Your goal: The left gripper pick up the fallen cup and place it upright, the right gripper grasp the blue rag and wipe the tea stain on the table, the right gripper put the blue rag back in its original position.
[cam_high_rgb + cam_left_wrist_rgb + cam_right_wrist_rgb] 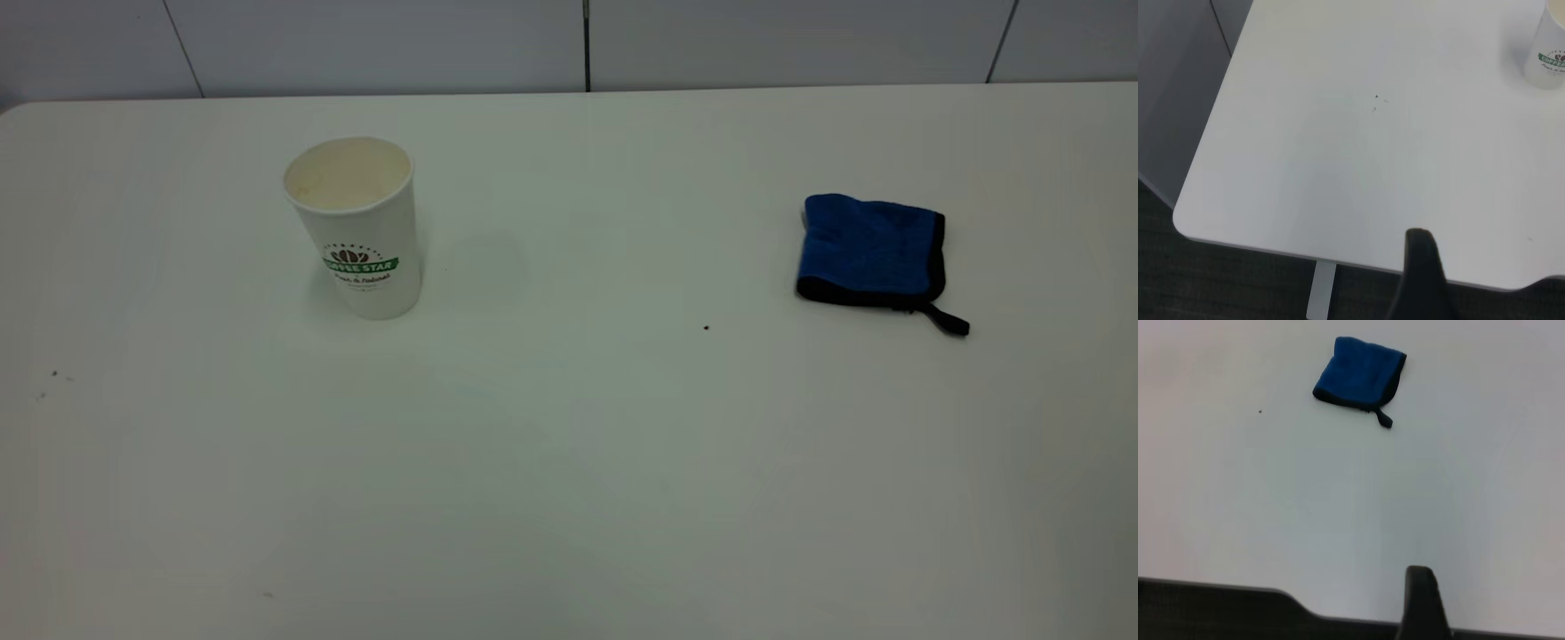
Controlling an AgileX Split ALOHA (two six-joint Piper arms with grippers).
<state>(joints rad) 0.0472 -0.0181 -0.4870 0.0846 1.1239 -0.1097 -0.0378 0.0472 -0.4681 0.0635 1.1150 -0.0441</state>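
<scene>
The white "Coffee Star" cup (pixel 356 227) stands upright at the table's back left; it also shows in the left wrist view (pixel 1549 57). The blue rag (pixel 871 252) lies folded at the right, its black loop tab toward the front; it also shows in the right wrist view (pixel 1359 373). No tea stain shows on the white table (pixel 569 444). Neither gripper is in the exterior view. The left gripper (pixel 1421 267) hangs over the table's front left corner, far from the cup. The right gripper (pixel 1421 597) hangs over the table's front edge, far from the rag.
A tiny dark speck (pixel 706 327) lies between cup and rag, and a few more specks (pixel 53 375) lie at the left. The rounded table corner (pixel 1188 223) and dark floor show below the left gripper. A grey panelled wall (pixel 587 40) stands behind the table.
</scene>
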